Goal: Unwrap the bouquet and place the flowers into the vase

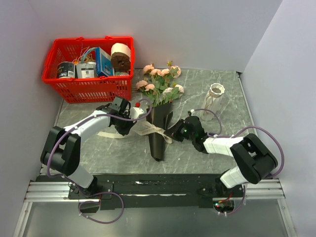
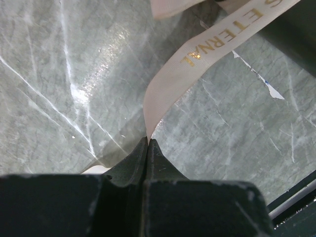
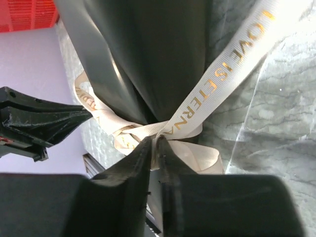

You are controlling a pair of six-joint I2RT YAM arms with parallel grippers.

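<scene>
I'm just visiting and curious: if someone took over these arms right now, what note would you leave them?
Left gripper: shut on a tail of the ribbon.
Right gripper: shut on the ribbon at the knot.
Bouquet: lying on the table, dark paper on, ribbon tied.
Vase: standing right of the flowers, nothing in it.
Done: ribbon gripped.
Left: untie, unwrap, put flowers in vase.

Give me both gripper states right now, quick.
Left gripper: closed, pinching the tail of the cream ribbon.
Right gripper: closed on the cream ribbon right at the knot.
</scene>
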